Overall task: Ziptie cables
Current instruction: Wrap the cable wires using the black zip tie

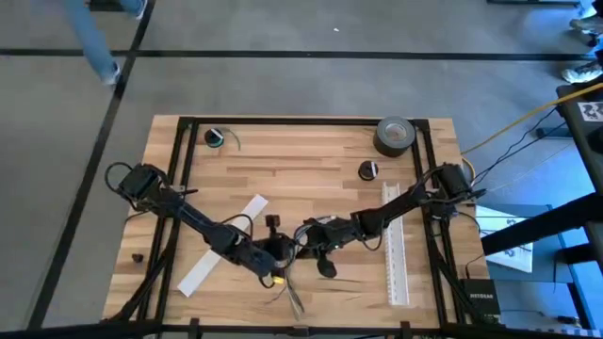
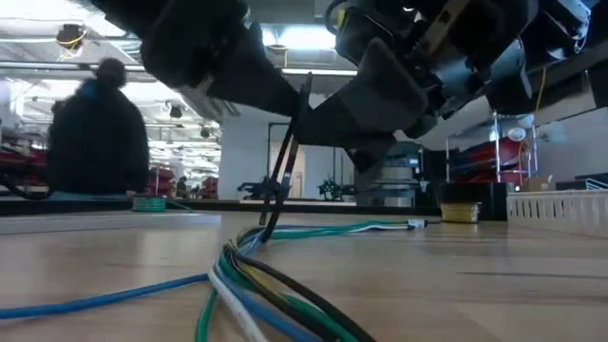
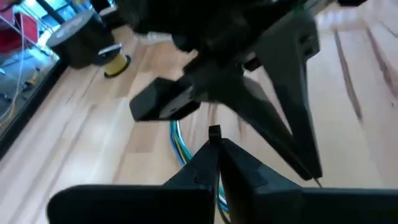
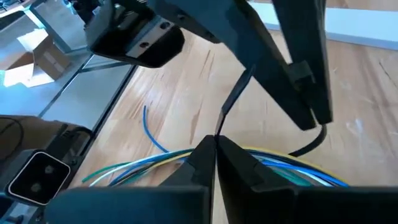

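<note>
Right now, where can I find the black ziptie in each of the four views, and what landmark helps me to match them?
High view: ziptie not clearly discernible; it would be between the two claws near the table's front edge.
Low view: ziptie rises steeply from the cables, centre.
Left wrist view: only its tip shows, above the shut left claw.
Right wrist view: thin strip rising from the shut right claw.
Shared landmark: the coloured cables.
</note>
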Robot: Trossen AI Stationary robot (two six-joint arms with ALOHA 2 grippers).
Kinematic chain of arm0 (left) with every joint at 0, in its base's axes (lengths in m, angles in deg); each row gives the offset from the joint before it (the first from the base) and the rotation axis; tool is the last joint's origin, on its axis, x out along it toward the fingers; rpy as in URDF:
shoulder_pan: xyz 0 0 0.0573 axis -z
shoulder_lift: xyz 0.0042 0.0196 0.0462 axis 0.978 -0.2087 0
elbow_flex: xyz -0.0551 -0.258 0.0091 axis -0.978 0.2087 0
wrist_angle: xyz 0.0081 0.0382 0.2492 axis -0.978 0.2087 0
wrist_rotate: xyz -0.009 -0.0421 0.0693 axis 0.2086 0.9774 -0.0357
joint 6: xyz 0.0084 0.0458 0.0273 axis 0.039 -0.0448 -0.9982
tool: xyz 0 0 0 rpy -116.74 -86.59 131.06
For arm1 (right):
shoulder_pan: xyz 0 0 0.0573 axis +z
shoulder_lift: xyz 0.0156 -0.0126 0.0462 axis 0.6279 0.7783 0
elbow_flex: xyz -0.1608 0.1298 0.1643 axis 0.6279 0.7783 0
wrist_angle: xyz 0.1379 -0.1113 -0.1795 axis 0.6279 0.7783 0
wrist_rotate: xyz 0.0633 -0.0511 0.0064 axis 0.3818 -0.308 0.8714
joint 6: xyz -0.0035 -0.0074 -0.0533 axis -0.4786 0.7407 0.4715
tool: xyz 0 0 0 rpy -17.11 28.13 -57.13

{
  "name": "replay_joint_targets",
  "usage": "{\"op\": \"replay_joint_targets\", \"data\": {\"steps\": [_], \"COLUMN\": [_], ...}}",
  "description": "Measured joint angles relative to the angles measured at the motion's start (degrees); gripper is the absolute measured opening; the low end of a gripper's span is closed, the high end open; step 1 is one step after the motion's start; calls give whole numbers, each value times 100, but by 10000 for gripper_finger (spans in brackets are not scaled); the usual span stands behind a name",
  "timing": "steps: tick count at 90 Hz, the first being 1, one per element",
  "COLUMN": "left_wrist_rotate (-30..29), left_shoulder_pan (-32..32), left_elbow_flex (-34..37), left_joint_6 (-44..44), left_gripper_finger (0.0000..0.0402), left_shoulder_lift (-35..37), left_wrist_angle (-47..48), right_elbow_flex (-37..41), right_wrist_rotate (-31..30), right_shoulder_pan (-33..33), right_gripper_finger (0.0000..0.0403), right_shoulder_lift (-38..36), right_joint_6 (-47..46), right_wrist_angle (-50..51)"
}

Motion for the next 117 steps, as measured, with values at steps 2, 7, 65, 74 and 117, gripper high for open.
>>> {"op": "replay_joint_targets", "data": {"steps": [2,7,65,74,117], "left_wrist_rotate": [0,0,160,153,24], "left_shoulder_pan": [0,-2,7,-13,-57], "left_elbow_flex": [0,0,144,134,-97], "left_joint_6": [18,45,1071,886,-105], "left_gripper_finger": [0,0,0,0,0], "left_shoulder_lift": [0,0,-2,-2,-7], "left_wrist_angle": [16,29,397,410,415], "right_elbow_flex": [0,0,2,0,-262], "right_wrist_rotate": [0,0,-56,-47,250], "right_shoulder_pan": [0,0,0,0,-38], "right_gripper_finger": [0,0,0,0,0], "right_shoulder_lift": [0,-1,3,93,425], "right_joint_6": [0,0,21,-96,-582], "right_wrist_angle": [0,0,44,17,-133]}}
